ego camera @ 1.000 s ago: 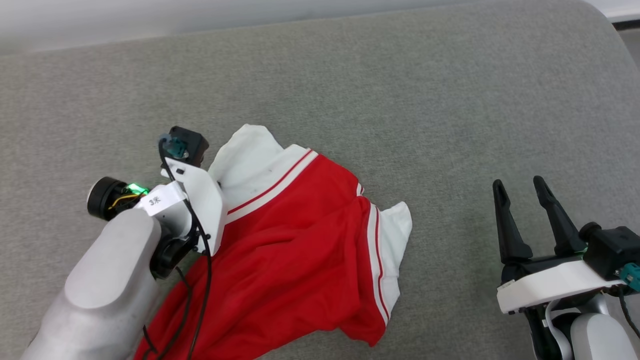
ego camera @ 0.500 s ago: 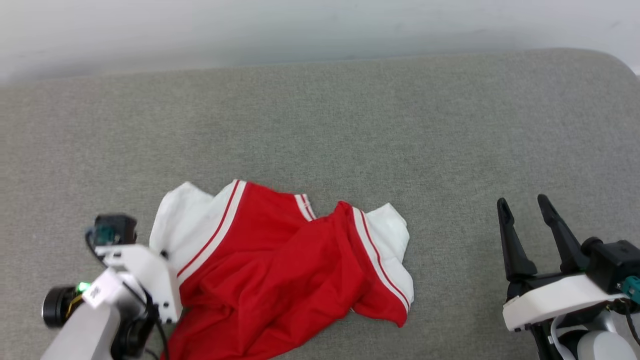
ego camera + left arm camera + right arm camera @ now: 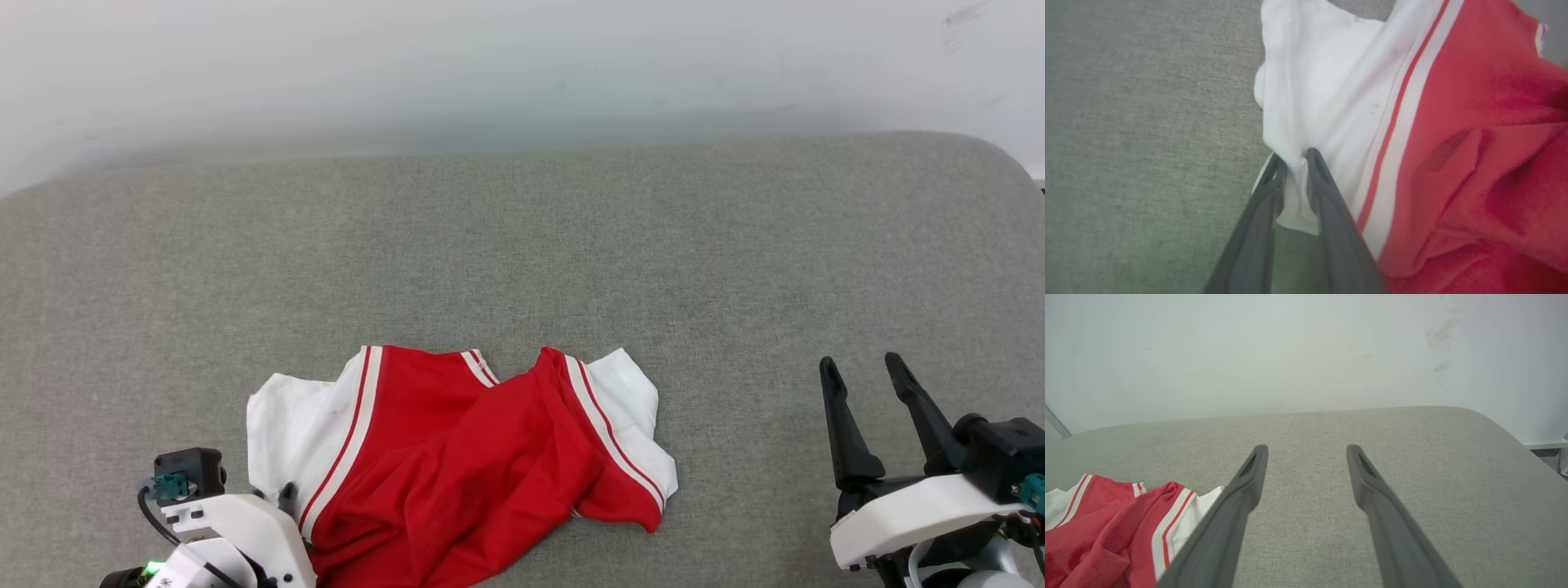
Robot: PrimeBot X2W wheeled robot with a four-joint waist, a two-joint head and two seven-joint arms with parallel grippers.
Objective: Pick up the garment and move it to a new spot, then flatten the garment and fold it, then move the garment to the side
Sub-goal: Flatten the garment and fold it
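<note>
Left claw [image 3: 1295, 156] is letting go of white sleeve [image 3: 1323, 81] of red jersey [image 3: 457, 474]; jersey hem is cut off at head view's bottom edge. Right claw [image 3: 860, 363] is held apart over grey cushion [image 3: 522, 245].

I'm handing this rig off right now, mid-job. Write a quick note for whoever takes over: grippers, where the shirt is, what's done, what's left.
Garment: lies crumpled on the grey cushion, near middle, sleeves bunched, lettering out of sight.
Left gripper: opening, letting go of a fold of the white sleeve, at the garment's left edge.
Right gripper: open, empty, apart from the garment, over the cushion at the right.
Done: a grip on the sleeve, now being released; nothing flattened or folded.
Left: settle it at its spot, spread it flat, fold it, move it to the side.
</note>
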